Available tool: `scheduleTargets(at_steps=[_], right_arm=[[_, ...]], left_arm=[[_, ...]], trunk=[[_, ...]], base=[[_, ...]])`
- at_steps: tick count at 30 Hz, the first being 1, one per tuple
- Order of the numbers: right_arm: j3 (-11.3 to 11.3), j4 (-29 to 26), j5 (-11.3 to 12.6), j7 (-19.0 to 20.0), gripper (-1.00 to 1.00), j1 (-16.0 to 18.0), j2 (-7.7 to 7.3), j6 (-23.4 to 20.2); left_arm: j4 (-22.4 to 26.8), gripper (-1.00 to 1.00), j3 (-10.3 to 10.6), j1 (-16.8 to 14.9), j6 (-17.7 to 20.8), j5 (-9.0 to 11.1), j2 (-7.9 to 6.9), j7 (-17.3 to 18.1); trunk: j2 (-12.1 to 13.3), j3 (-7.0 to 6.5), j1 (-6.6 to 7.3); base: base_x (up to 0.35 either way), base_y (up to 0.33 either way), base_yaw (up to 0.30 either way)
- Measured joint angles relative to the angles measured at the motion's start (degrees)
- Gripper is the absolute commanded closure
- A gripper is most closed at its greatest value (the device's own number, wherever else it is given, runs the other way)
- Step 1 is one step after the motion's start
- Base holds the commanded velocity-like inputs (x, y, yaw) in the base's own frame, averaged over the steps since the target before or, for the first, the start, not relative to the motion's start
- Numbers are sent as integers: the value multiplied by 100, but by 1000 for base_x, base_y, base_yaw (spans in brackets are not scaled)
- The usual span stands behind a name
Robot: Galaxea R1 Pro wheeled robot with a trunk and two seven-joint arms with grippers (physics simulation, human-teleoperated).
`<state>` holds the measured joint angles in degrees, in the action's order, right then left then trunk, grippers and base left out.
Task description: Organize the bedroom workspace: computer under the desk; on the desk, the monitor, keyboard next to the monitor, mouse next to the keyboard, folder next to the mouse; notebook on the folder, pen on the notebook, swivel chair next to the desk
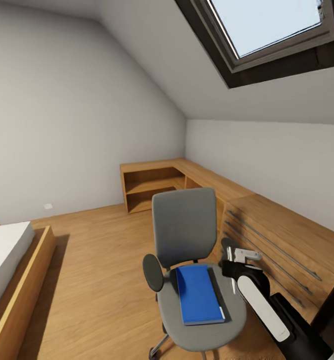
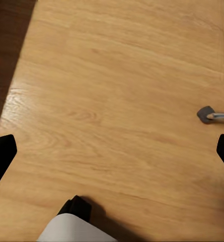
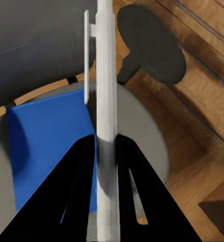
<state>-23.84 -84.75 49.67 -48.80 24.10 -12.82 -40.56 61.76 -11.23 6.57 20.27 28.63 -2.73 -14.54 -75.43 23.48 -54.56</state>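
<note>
A: Where's the pen (image 3: 106, 101)?
B: Clamped upright in the right end effector (image 3: 106, 151), above the notebook (image 1: 199, 294) on the swivel chair (image 1: 184, 235).
A: The left end effector (image 2: 112, 151)?
B: Spread wide over bare floor (image 2: 117, 75), further away.

White-shelled right arm (image 1: 264, 307) with black joints, black jaws.

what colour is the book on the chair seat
Bright blue notebook, clearest in the head view.

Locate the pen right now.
The pen is clamped upright in the right pincer, held over the right side of the chair seat, beside the blue notebook.
</note>
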Motion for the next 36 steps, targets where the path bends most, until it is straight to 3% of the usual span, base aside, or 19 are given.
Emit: scheduleTargets(at_steps=[4, 11, 14, 36], right_arm=[[109, -46, 141, -9, 100, -8, -128, -2], [354, -89, 907, 19, 100, -10, -534, 2], [484, -138, 1102, 27, 100, -10, -630, 0], [513, -221, 1155, 18, 100, -52, -625, -8]], left_arm=[[-22, -100, 16, 0, -20, -6, 4, -1], [-199, -100, 27, 0, -34, -25, 12, -1], [-256, -100, 29, 0, -36, -30, 18, -1], [-276, -100, 72, 1, -37, -23, 20, -1]], trunk=[[161, -82, 88], [441, -226, 242], [562, -287, 308], [1445, -684, 791]], base=[[0, 0, -261], [0, 0, -270], [0, 0, -273], [0, 0, -27]])
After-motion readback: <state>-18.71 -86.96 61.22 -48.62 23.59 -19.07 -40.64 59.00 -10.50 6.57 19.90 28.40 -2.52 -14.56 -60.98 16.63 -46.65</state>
